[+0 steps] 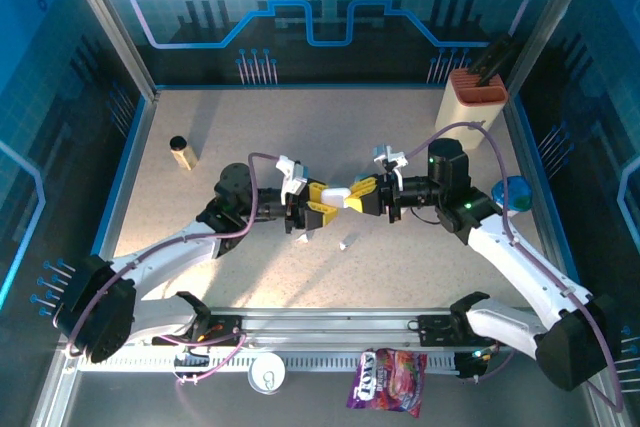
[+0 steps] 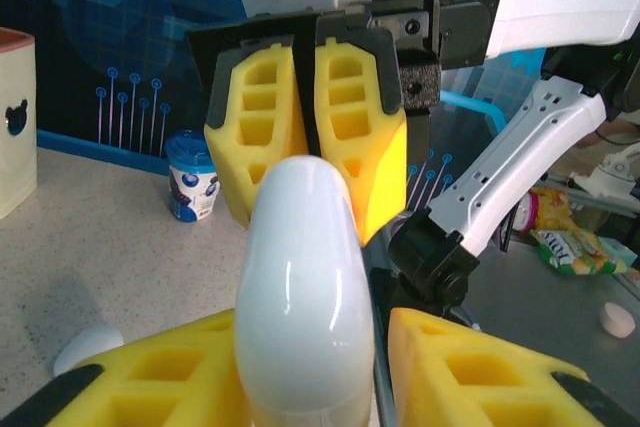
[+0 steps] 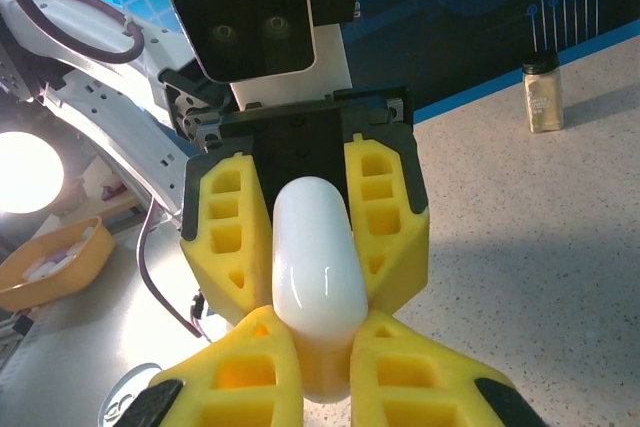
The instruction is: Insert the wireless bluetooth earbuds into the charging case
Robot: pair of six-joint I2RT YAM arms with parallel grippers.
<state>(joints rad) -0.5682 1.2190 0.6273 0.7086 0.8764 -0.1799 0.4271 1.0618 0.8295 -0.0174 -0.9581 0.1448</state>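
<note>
Both arms share the charging case (image 1: 341, 194) (glossy white pill, rounded ends, looks shut). It hangs mid-air, long axis running 9-to-3. The left gripper (image 1: 322, 203) clamps one end and the right gripper (image 1: 366, 196) the other, both with ribbed yellow pads (image 3: 385, 207). The tiny white earbuds (image 1: 343, 244) lie on the speckled table (image 1: 300, 127) at 6 o'clock, probably nearer the left arm.

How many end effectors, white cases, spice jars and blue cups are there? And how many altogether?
End effectors: 2 (left end effector, right end effector)
White case: 1
Spice jar: 1
Blue cup: 1
Total: 5
</note>
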